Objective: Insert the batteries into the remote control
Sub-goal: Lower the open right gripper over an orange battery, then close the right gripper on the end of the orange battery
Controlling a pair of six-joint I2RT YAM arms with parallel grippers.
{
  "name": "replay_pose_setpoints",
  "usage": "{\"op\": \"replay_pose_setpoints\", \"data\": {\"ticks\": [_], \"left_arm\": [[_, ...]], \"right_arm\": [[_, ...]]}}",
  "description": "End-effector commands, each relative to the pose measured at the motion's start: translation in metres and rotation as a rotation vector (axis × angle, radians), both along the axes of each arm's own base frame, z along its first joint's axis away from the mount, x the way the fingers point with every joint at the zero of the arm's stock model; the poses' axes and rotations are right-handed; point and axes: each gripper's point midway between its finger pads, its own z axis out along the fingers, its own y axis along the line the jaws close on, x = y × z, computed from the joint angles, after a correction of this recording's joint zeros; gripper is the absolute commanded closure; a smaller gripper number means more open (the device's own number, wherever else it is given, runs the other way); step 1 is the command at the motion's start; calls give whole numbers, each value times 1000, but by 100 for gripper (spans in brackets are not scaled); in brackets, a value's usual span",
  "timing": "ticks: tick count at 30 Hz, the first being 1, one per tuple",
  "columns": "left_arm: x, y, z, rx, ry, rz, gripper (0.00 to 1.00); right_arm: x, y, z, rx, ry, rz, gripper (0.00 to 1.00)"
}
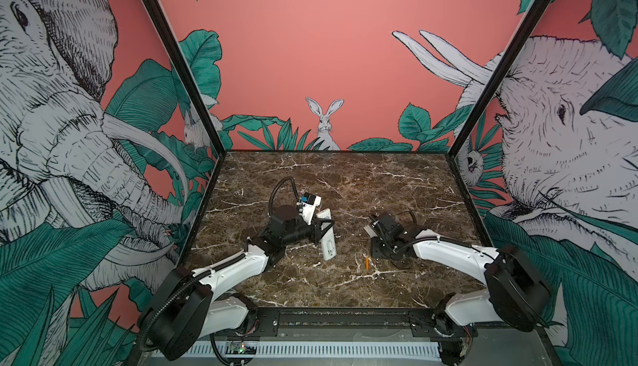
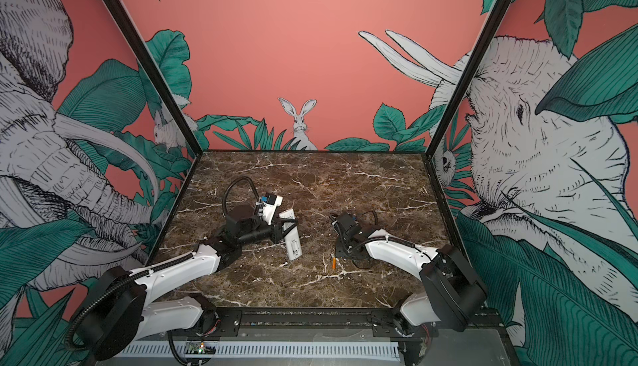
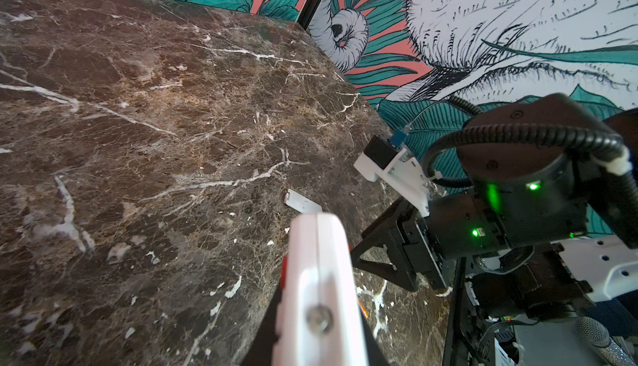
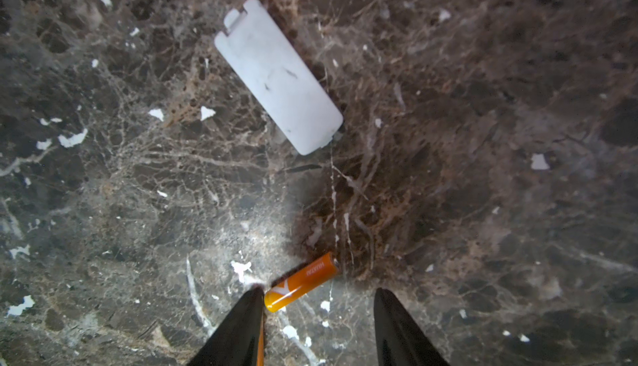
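Long slim white plastic remote control [image 1: 328,247] is held tilted over the brown marble tabletop [image 1: 345,181], left of centre. The left gripper [image 1: 321,231] is clamped tight across its middle. Its white edge fills the foreground of the left wrist view. A small slim orange battery [image 4: 300,283] lies flat on the marble further right, well apart from the remote control. The right gripper [image 4: 318,291] points down over it with jaws about half apart, holding nothing. One black finger [image 4: 241,323] has its tip right at the battery's end, but contact cannot be told. A flat white plastic battery cover [image 4: 278,78] lies loose on the marble nearby.
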Motion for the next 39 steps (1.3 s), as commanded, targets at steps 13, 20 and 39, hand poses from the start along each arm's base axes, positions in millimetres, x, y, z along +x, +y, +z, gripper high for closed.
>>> {"op": "replay_pose_setpoints", "data": {"ticks": [13,20,39], "left_arm": [[-3,2,14,-31,-51,-6,100],[-2,2,14,-31,-53,-6,100],[-1,2,7,-26,-46,-2,100]], "right_arm": [[2,7,-7,-48,-4,-10,47],[0,5,-11,-76,7,-1,48],[-4,-1,-19,-141,44,43,69]]}}
